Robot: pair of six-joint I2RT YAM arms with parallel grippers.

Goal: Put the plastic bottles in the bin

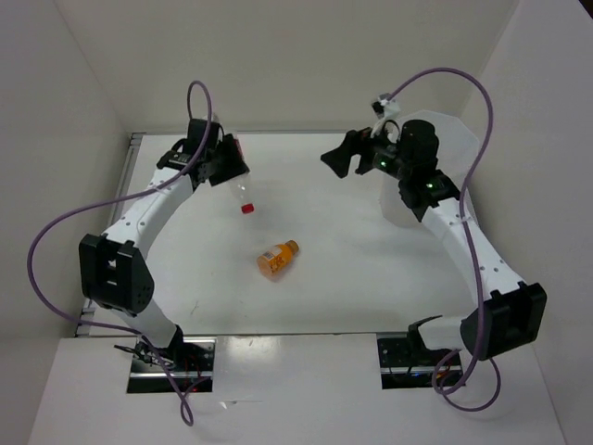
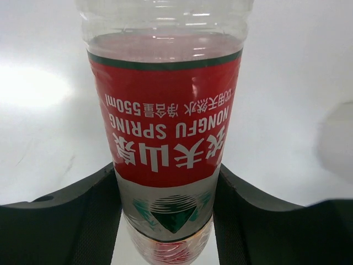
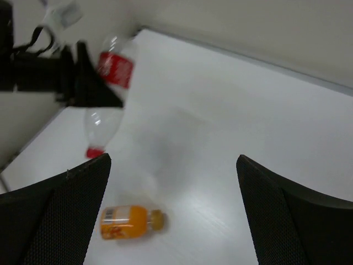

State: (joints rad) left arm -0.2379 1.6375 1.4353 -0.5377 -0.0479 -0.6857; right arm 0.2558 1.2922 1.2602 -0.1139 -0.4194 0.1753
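Observation:
A clear plastic bottle with a red label and a red cap is clamped between the black pads of my left gripper. It hangs cap down over the far left of the table. A stubby orange bottle lies on its side near the table's middle, apart from both grippers. My right gripper stands open and empty above the table, looking down on the orange bottle and the held bottle. The translucent white bin stands at the far right, partly hidden behind my right arm.
White walls enclose the table on the left, back and right. A purple cable loops from each arm. The two arm bases sit at the near edge.

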